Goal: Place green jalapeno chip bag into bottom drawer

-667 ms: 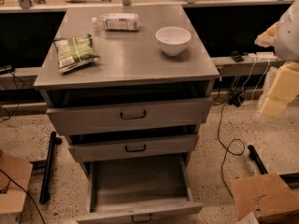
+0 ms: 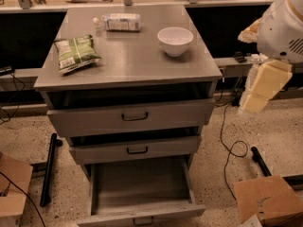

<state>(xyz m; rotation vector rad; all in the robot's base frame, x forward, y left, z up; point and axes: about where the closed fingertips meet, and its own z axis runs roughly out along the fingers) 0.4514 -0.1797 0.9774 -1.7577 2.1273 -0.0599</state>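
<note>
The green jalapeno chip bag (image 2: 75,54) lies flat on the left side of the grey cabinet top (image 2: 128,63). The bottom drawer (image 2: 142,186) is pulled out, and its shallow tray looks empty. The two drawers above it are only slightly ajar. My gripper (image 2: 263,88), cream-coloured under the white arm (image 2: 284,27), hangs in the air to the right of the cabinet. It is well above the height of the cabinet top, far from the bag, and holds nothing that I can see.
A white bowl (image 2: 175,40) stands on the right of the cabinet top. A clear plastic bottle (image 2: 120,21) lies at the back. Cardboard boxes sit on the floor at the lower right (image 2: 267,200) and lower left (image 2: 12,186). Black cables (image 2: 229,141) and a dark bar (image 2: 49,167) lie beside the cabinet.
The arm and gripper have shifted slightly left, toward the cabinet's right side. The bag, bowl, bottle and drawers have not moved.
</note>
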